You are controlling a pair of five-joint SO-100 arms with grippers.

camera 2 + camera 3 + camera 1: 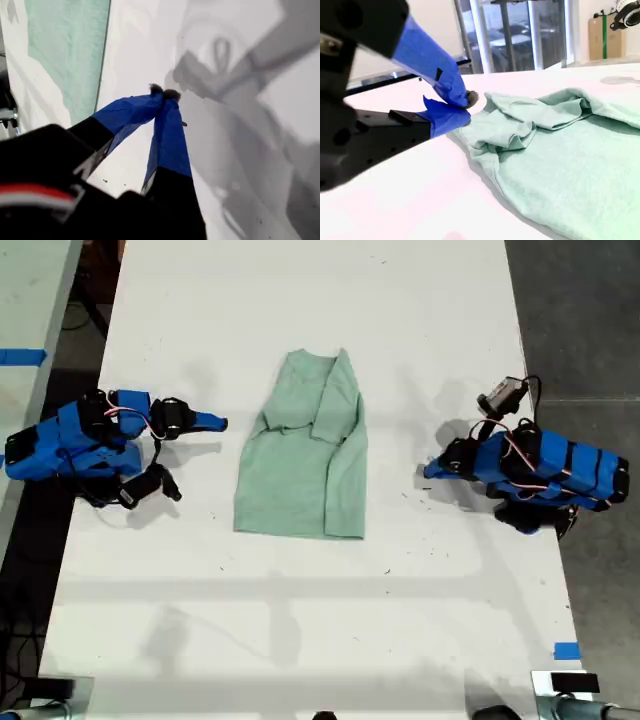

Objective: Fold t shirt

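The t shirt (300, 480) is laid flat near the middle of the white counter (320, 630), with its neck toward the far edge in the exterior view. One long side is seen folded over the body, so that a sleeve lies on top of the front. The cloth is a little bunched near the neck, as is shown in the second wrist view (560, 160).

The first end effector (430, 472) is seen at the exterior view's right, low over the bare counter and turned toward the shirt, but apart from it. In the first wrist view its blue jaws (165, 94) are brought together at the tips and nothing is held between them. An edge of the shirt (70, 50) is seen beyond them.

The second end effector (218, 423) is found at the exterior view's left, just beside the bunched part of the shirt. Its jaws (465, 106) are drawn narrow, tip against tip, and no cloth is caught in them.

A small piece of blue tape (566, 650) is stuck on the counter near the corner at the exterior view's lower right.
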